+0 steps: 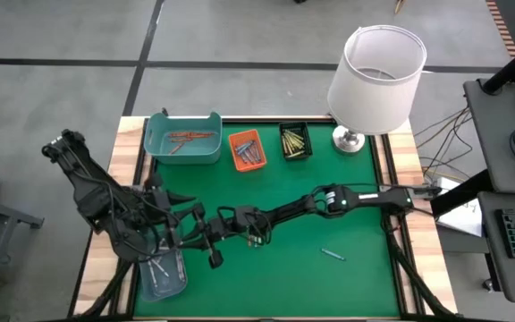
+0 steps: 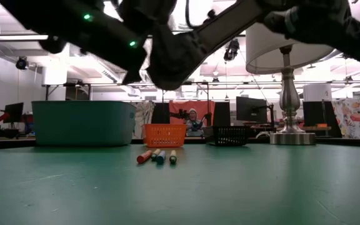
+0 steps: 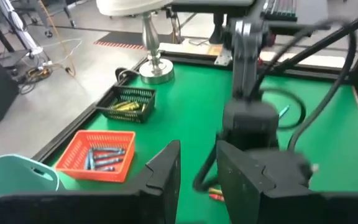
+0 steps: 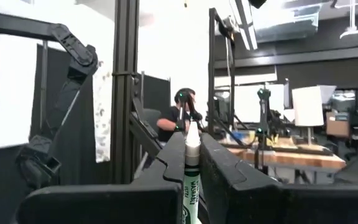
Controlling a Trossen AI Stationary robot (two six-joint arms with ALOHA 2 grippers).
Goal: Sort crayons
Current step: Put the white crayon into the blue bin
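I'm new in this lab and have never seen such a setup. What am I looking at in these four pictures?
Two dark robot arms work at a green table. One picture looks down from above, one looks level across the tabletop, and two come from cameras on the arms' wrists. At the far edge stand a teal tray, an orange tray, a black tray and a lamp. Loose crayons lie on the mat. The right gripper is shut on a white crayon. The left gripper holds nothing visible.
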